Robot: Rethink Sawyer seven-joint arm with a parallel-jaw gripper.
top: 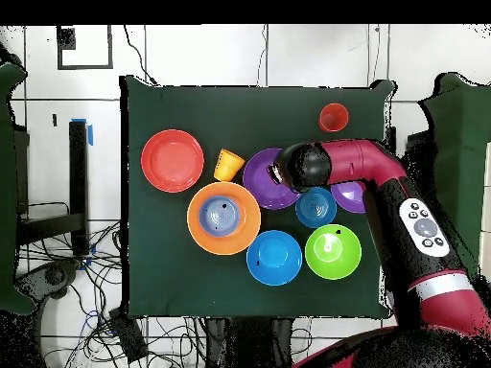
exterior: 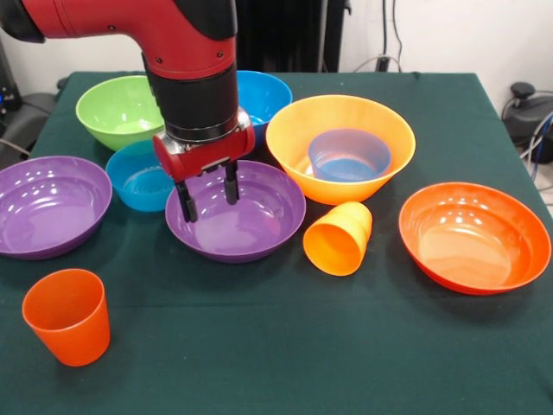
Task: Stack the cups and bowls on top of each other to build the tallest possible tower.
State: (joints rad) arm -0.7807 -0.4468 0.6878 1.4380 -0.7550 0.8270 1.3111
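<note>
The gripper (exterior: 207, 197) hangs with its two black fingers spread apart and nothing between them, poised over the inside of a purple bowl (exterior: 246, 220). No tower exists yet: every piece sits alone on the green table (exterior: 259, 346), except one small blue bowl (exterior: 350, 156) resting inside the big yellow-orange bowl (exterior: 380, 121) off to the gripper's side.

The trouble I expect is at the rim. If the fingers come down with the rim not squarely between them, a tip will land on the sloped glossy wall and tip or skid the bowl. Just beside the gripper sits another small blue bowl (exterior: 138, 177), touching or nearly touching the purple one, and it could get knocked. The yellow-orange cup (exterior: 339, 239) lies on its side just beyond the purple bowl's other edge; a shove would likely send it rolling. The red-orange cup (exterior: 67, 316) stands upright, well clear.
</note>
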